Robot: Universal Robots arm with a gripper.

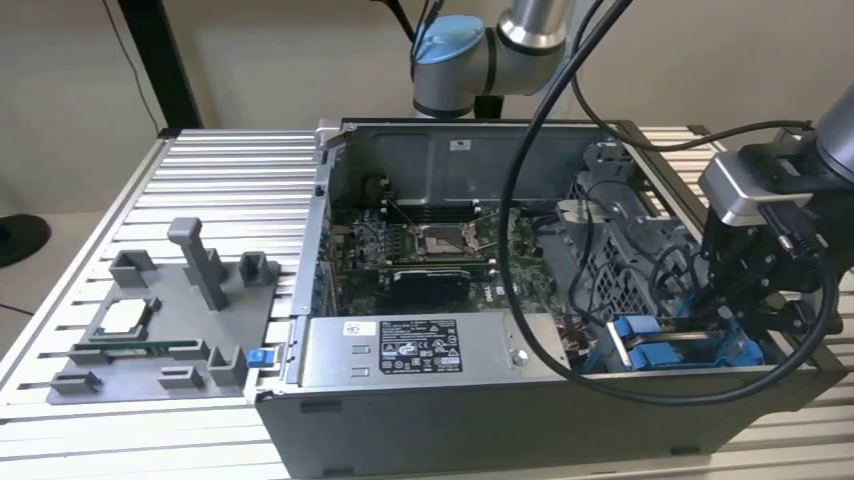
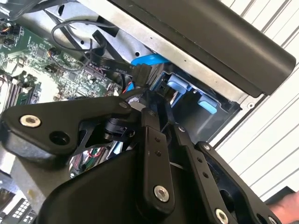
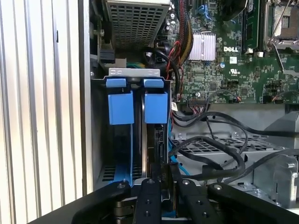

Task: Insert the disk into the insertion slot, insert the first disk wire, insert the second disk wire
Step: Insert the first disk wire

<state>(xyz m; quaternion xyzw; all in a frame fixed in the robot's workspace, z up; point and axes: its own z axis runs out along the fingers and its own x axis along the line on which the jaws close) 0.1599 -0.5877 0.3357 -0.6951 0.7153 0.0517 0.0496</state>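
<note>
Pincer (image 3: pixel 166 184) at the end of the disk (image 3: pixel 157 145).
The disk stands edge-on in the slot (image 3: pixel 140 154) beside blue rails (image 3: pixel 120 107), its near end right at the pincer; whether the pincer clamps it cannot be told.

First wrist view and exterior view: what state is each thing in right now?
computer case: open, interior exposed.
disk: seated on edge in the insertion slot, in its blue frame.
insertion slot: occupied by the disk.
black cables: lying loose; whether plugged into the disk cannot be told.
gripper: by the disk's edge; contact cannot be told.
</note>
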